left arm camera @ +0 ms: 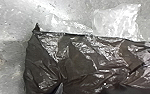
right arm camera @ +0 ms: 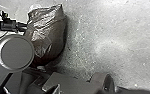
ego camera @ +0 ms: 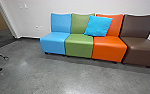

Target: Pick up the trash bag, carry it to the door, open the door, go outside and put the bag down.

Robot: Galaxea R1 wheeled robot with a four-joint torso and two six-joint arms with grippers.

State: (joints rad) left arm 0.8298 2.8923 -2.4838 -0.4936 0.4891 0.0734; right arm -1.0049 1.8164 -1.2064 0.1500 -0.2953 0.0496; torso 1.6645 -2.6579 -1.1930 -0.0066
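Dark trash bag (left arm camera: 78, 57) — glossy, creased, bulging, over grey floor (right arm camera: 103, 52)

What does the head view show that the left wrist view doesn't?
The head view gives a row of armless chairs in blue, green, orange and brown, a turquoise throw pillow leaning between the green and orange backs, and a pale wall. The left wrist view gives a close look at the wrinkled, dark plastic trash bag. Both share gray floor.
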